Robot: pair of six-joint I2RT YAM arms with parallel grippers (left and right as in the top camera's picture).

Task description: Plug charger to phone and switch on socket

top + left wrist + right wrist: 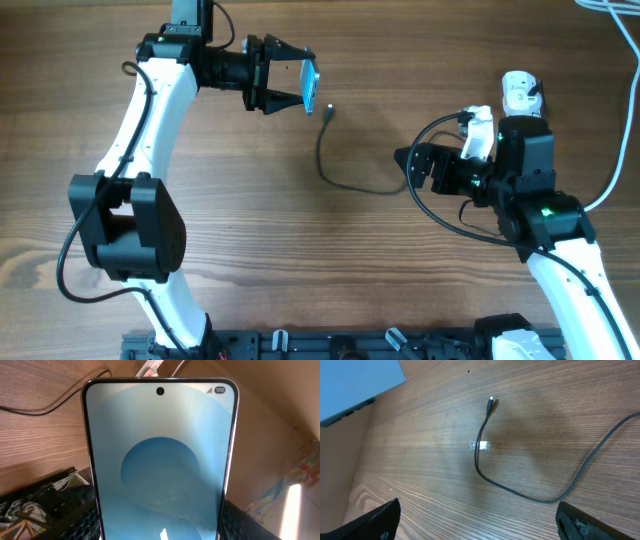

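My left gripper is shut on the phone and holds it on edge above the table at the back. The phone's cyan screen fills the left wrist view between the two fingers. The charger cable lies on the table, and its plug tip rests just right of the phone. In the right wrist view the cable curves across the wood with its tip ahead. My right gripper is open and empty, hovering near the cable's right part. The socket lies at the back right.
A thicker white cord runs down the right edge of the table. A small patch of glare shows on the wood beside the cable. The arm bases stand along the table's front edge.
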